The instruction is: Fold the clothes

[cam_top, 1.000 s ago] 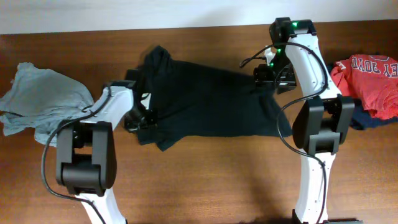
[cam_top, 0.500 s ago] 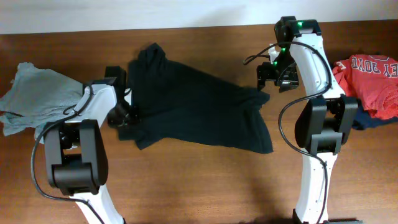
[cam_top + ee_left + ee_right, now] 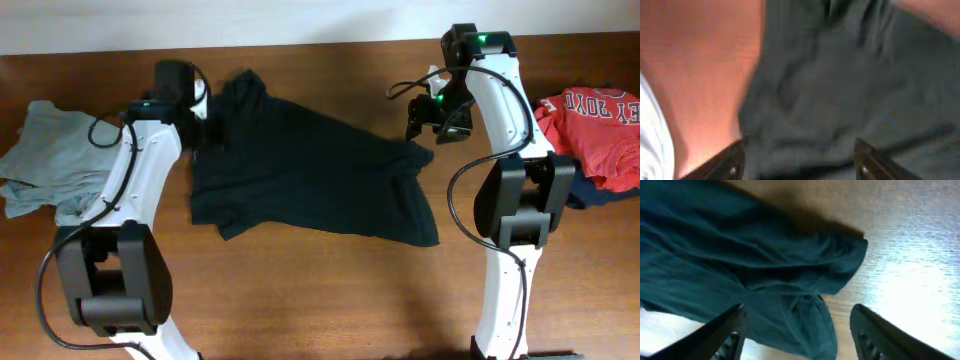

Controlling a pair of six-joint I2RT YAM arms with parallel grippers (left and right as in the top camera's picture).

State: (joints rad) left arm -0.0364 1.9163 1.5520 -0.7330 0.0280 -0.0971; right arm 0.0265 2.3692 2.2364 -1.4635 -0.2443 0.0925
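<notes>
In the middle of the overhead frame, the black T-shirt [image 3: 310, 175] lies spread and creased on the wooden table [image 3: 320, 300], with a sleeve toward upper left and one corner reaching lower right. My left gripper [image 3: 800, 162] is over its upper-left edge, fingers wide apart above the fabric, in a blurry wrist view. My right gripper [image 3: 800, 330] is over the shirt's upper-right corner, fingers also spread, clamping nothing; a grey-blue shirt [image 3: 55, 160] lies far left and a red shirt [image 3: 600, 120] far right.
</notes>
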